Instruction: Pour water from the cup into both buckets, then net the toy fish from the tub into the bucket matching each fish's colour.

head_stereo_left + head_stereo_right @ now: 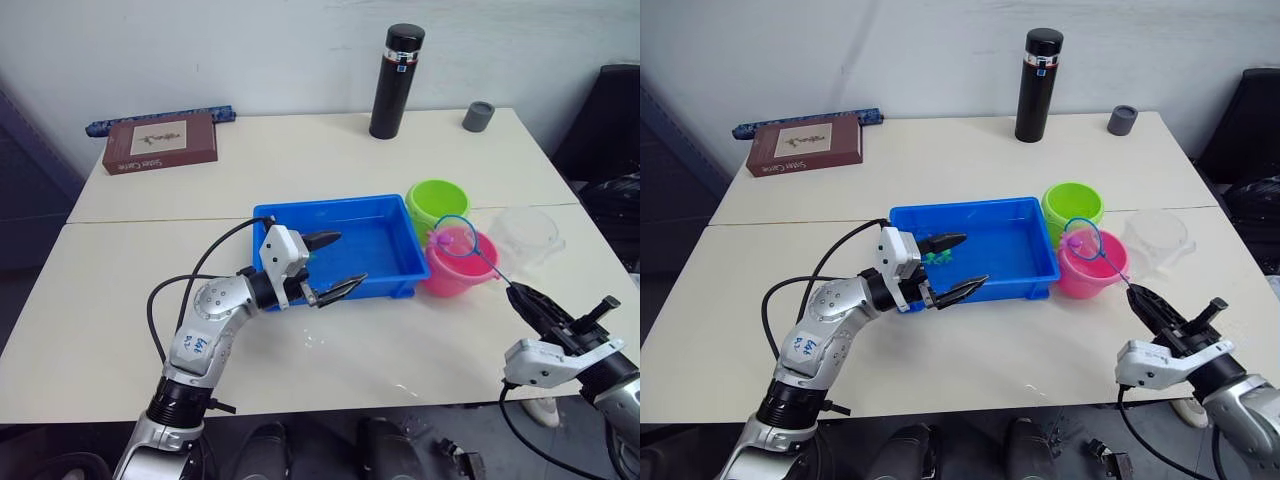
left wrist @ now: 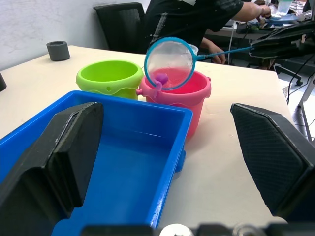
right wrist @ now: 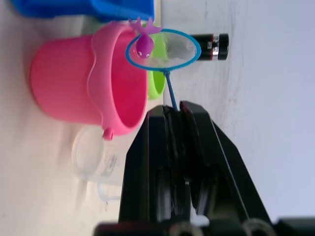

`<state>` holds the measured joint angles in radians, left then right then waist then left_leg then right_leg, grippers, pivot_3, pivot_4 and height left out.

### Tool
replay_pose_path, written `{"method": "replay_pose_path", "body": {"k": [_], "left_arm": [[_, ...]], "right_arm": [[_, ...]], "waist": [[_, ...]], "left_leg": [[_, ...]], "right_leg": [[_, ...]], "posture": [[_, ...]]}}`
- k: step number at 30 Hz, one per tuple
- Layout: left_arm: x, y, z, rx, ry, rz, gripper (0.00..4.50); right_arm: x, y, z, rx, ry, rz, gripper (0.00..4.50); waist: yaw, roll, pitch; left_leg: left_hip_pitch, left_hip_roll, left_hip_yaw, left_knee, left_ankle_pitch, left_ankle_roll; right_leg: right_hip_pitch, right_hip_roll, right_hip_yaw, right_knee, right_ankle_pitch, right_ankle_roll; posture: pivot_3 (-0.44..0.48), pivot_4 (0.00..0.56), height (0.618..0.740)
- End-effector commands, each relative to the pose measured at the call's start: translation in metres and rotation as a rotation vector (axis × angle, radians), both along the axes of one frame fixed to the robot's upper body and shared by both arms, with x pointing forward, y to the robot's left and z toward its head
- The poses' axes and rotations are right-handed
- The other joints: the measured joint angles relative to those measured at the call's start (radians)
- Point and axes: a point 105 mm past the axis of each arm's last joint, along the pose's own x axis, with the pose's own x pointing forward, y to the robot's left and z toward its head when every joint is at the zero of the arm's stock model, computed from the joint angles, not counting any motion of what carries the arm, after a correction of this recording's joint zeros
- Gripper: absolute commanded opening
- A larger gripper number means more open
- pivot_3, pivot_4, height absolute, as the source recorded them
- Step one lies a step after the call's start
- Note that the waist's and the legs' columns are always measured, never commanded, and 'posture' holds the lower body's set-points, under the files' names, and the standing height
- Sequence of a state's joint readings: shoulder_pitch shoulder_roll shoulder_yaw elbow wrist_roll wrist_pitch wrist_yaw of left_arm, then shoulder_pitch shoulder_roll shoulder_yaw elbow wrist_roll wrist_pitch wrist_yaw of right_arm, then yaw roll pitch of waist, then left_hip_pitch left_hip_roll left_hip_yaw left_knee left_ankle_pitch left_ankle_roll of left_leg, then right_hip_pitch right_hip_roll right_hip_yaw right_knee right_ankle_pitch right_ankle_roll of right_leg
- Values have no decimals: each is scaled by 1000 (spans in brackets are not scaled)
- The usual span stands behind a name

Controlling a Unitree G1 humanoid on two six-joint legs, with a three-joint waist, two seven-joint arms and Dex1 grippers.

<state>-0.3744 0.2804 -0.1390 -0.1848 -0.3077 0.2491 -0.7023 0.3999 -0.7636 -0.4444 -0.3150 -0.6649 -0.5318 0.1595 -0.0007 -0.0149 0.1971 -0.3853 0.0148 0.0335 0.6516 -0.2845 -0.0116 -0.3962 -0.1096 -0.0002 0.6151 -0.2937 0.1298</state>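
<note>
Pink fish netted over pink bucket

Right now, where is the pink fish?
The pink fish sits in the net held by the right gripper, over the pink bucket, right of the blue tub.

Blue tub: glossy smooth plastic. Pink bucket and lime green bucket: smooth plastic with a soft sheen. Clear cup: transparent plastic. Net: fine translucent mesh, blue rim. Table: matt cream surface. Black flask: satin finish.
</note>
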Motion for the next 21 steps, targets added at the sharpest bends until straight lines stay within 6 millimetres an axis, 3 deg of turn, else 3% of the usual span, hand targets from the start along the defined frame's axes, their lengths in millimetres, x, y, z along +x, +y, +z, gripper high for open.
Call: {"method": "replay_pose_path", "body": {"k": [1,14,17,21], "left_arm": [[-6,-4,8,-10,-44,-20,4461],[-8,-4,6,-9,-42,-18,4461],[-7,-2,6,-6,-45,-4,4461],[-4,7,7,-8,-44,53,4461]], "right_arm": [[1,-8,16,-32,-78,-20,0],[8,-20,28,-11,-120,-64,0],[21,9,54,274,-128,13,0],[36,41,56,531,29,97,0]], "waist": [[0,0,0],[-1,0,0],[-10,0,0],[-18,-1,0]], "left_leg": [[0,0,0,0,0,0],[1,0,0,0,0,0],[1,0,0,0,0,0],[4,1,-2,-1,0,0]], "right_leg": [[0,0,0,0,0,0],[1,0,0,-1,0,1],[1,0,0,-1,1,1],[4,1,-1,0,1,0]], "posture": [[0,150,740],[0,150,740],[0,150,740],[0,150,740]]}}
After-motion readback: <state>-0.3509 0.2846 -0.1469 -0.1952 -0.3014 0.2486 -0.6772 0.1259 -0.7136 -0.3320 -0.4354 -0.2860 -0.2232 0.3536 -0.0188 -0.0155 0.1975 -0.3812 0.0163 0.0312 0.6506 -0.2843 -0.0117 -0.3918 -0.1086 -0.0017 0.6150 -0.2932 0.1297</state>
